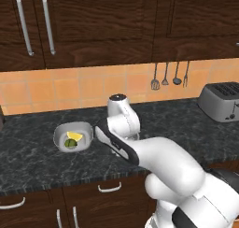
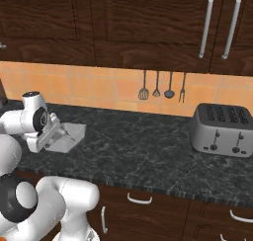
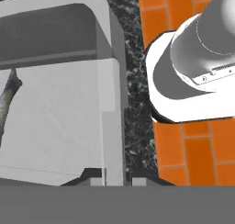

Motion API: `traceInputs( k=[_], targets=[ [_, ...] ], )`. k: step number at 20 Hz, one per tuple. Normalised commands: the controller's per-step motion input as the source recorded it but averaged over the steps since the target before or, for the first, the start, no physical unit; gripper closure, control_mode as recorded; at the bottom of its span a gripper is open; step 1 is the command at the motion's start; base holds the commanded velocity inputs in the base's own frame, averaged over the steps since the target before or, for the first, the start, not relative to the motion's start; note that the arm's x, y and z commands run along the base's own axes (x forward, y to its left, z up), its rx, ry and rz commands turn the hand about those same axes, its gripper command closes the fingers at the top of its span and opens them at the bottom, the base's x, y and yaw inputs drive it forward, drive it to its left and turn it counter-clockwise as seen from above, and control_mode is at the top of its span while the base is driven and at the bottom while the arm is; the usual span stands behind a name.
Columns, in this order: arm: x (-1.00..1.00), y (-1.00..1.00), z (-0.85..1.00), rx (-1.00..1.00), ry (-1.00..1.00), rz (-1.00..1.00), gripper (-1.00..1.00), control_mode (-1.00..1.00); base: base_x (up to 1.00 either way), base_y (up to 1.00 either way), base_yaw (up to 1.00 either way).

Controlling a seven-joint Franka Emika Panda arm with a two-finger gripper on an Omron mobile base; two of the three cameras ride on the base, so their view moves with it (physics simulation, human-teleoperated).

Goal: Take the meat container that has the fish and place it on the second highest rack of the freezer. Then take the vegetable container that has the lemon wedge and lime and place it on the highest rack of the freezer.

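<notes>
The meat container point(image 3: 55, 122) is a pale grey tub on the dark counter, and the tail of the fish point(image 3: 6, 103) lies inside it at the left edge of the hand view. My gripper point(image 3: 117, 176) is shut on the tub's side wall, one fingertip point(image 3: 94, 175) inside and one outside. In the right base view the hand hangs over the near left end of this tub point(image 2: 71, 132). The vegetable container point(image 1: 72, 137), a round-cornered grey bowl holding a lemon wedge point(image 1: 74, 136) and a lime point(image 1: 70, 143), sits to the left of the arm.
A silver toaster point(image 2: 222, 129) stands at the right on the dark stone counter point(image 2: 148, 151). Several utensils point(image 2: 160, 89) hang on the orange tiled wall. Dark wood cabinets point(image 1: 93, 21) hang above the counter, and drawers run below its front edge.
</notes>
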Motion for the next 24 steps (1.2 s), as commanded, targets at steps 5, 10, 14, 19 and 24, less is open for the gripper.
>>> traceInputs(
  k=[5, 10, 14, 19, 24],
  targets=[
    [-0.32, -0.78, 0.71, 0.17, 0.00, 0.32, 1.00, -1.00, 0.00, 0.00, 0.00],
    [-0.35, -0.74, 0.68, 0.26, 0.00, 0.47, 1.00, -1.00, 0.00, 0.00, 0.00],
    [-0.60, -0.61, 0.60, 0.16, -0.03, 0.56, 1.00, -1.00, 0.00, 0.00, 0.00],
    [-0.54, -0.35, 0.47, 0.02, -0.03, 0.61, 1.00, -1.00, 0.00, 0.00, 0.00],
    [-0.42, -0.16, 0.48, 0.00, -0.34, 0.55, 1.00, -1.00, 0.00, 0.00, 0.00]
  ],
)
